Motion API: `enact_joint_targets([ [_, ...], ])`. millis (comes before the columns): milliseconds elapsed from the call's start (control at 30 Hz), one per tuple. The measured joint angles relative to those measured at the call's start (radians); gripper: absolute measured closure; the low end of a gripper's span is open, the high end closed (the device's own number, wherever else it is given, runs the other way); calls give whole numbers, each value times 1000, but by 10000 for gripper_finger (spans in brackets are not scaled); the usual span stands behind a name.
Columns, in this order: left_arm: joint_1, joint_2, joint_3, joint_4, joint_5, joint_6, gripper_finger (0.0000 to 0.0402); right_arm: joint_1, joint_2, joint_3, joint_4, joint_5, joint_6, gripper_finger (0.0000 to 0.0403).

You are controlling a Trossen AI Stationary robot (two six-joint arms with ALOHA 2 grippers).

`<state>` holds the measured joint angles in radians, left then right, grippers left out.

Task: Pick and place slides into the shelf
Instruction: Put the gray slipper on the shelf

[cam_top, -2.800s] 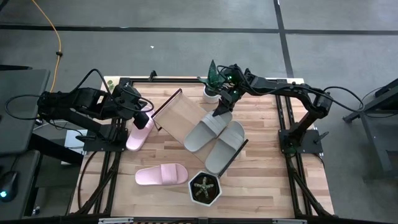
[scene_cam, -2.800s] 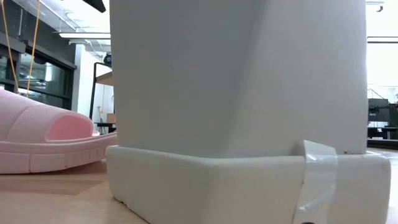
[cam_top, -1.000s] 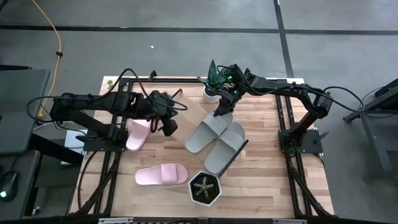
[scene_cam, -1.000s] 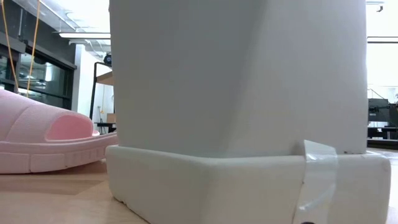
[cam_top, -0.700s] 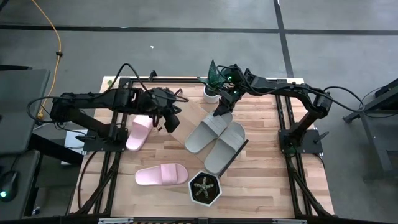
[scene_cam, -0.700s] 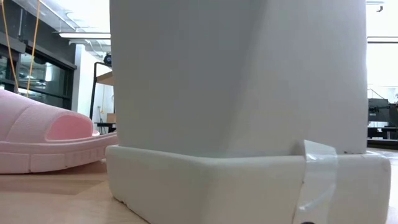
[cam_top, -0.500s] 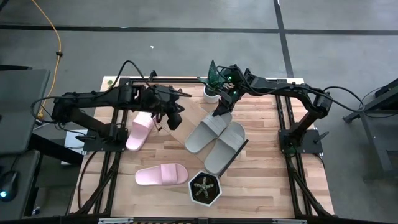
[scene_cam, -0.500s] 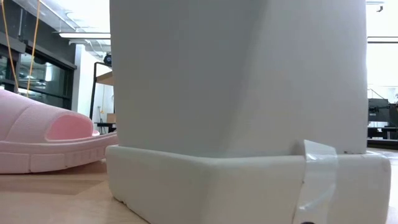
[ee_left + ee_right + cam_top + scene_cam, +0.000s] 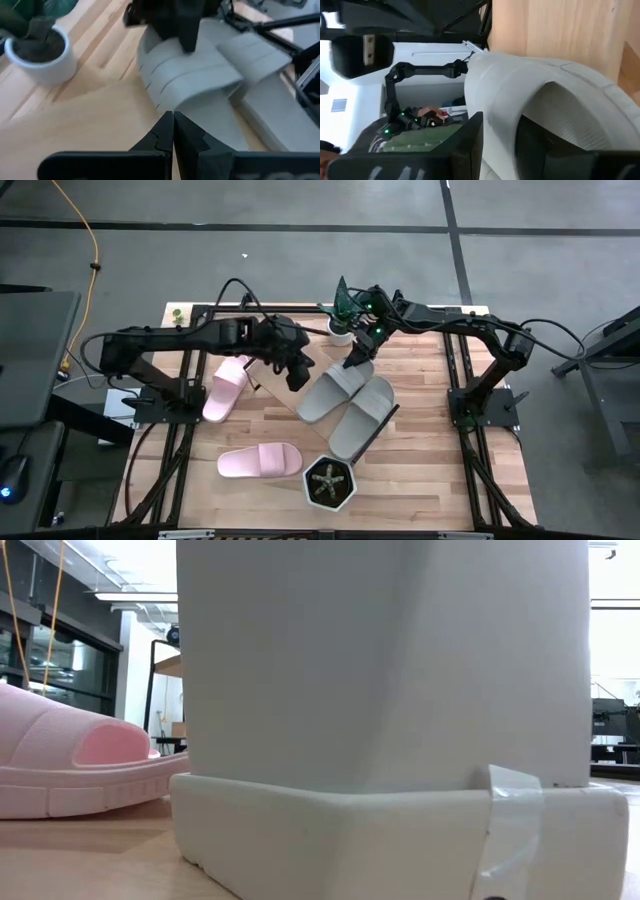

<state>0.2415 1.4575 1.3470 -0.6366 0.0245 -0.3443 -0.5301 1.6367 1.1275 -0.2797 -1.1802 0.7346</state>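
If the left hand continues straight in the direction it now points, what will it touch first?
Probably the nearer grey-beige slide: the shut left hand points at its ribbed strap across the bare shelf board. The right hand already grips that slide's far edge. Depth is uncertain in this view.

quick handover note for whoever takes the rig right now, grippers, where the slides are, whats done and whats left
Left gripper: shut, empty, over the shelf beside the grey slides.
Right gripper: closed on the end of the left-hand grey slide, which lies on the shelf.
Second grey slide: beside it on the shelf.
Pink slides: one on the table by the shelf's left end, one on the table near the front, next to the dark planter.
Done: both grey slides on the shelf.
Left: both pink slides.
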Motion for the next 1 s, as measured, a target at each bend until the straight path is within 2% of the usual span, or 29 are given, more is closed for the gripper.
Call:
enact_joint_targets([
  [400, 22, 1, 0, 10, 69, 0, 401, -1, 0, 54, -83, 50, -104, 315],
  [733, 22, 1, 0, 7, 65, 0, 401, -7, 0, 89, -267, 102, -241, 315],
  [1000, 22, 1, 0, 7, 62, 0, 401, -6, 0, 89, -280, 132, -286, 315],
])
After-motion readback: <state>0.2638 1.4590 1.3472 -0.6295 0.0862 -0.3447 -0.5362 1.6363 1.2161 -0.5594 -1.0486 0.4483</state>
